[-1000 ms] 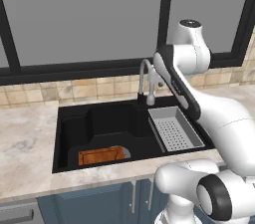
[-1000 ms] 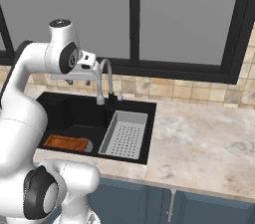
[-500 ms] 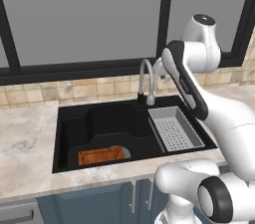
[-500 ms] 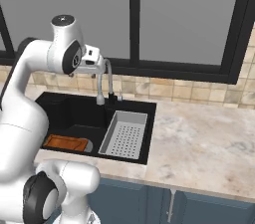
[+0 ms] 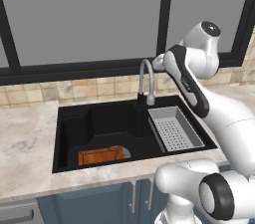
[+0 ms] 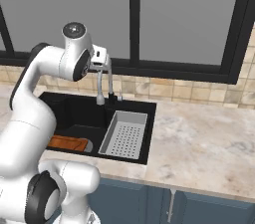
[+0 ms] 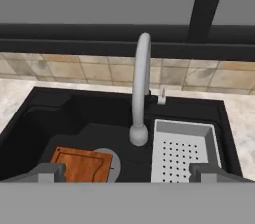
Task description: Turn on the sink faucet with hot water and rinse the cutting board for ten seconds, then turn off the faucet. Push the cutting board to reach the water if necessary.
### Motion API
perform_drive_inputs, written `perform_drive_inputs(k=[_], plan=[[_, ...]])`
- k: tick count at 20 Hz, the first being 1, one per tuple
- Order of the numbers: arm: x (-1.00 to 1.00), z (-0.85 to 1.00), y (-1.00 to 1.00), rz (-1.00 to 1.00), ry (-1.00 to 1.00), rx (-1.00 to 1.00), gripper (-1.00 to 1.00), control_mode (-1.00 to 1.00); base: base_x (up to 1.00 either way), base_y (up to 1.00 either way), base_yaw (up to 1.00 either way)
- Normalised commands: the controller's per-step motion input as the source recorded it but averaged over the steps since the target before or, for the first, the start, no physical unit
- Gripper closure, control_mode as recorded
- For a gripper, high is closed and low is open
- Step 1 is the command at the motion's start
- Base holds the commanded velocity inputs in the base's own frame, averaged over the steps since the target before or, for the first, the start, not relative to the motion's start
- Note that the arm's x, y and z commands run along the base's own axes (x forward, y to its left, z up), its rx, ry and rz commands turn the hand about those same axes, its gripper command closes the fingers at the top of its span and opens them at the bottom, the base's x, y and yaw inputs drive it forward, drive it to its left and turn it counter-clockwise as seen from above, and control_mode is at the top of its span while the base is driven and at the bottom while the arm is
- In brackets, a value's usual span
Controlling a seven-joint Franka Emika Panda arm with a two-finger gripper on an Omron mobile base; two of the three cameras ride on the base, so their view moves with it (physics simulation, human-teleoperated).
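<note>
Hovering spread above the sink faucet [image 7: 141, 88], the claw [image 7: 127, 172] apparently touches nothing; drainer tray [image 7: 183, 157] right.

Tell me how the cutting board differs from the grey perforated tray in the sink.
The cutting board is flat orange-brown wood; the tray is grey, walled and full of holes. The cutting board lies on the sink floor at the left, partly over the drain; the tray fills the right side and is larger. Both are rectangular.
</note>
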Motion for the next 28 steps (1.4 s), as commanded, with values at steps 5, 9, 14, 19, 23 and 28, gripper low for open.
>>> perform_drive_inputs(k=[5,9,14,19,23,28], plan=[[0.49,0.0,0.0,-0.04,0.03,0.0,-1.0,-1.0,0.0,0.0,0.0],[0.32,0.0,0.0,-0.07,0.14,0.0,-1.0,-1.0,0.0,0.0,0.0],[0.34,-0.01,0.0,-0.08,0.19,-0.03,-1.0,-1.0,0.0,0.0,0.0],[0.39,-0.18,0.0,-0.03,0.07,-0.04,-1.0,-1.0,0.0,0.0,0.0],[0.28,-0.28,0.0,0.02,0.01,-0.02,-1.0,-1.0,0.0,0.0,0.0],[0.19,-0.34,0.0,0.09,0.0,-0.02,-1.0,-1.0,0.0,0.0,0.0]])
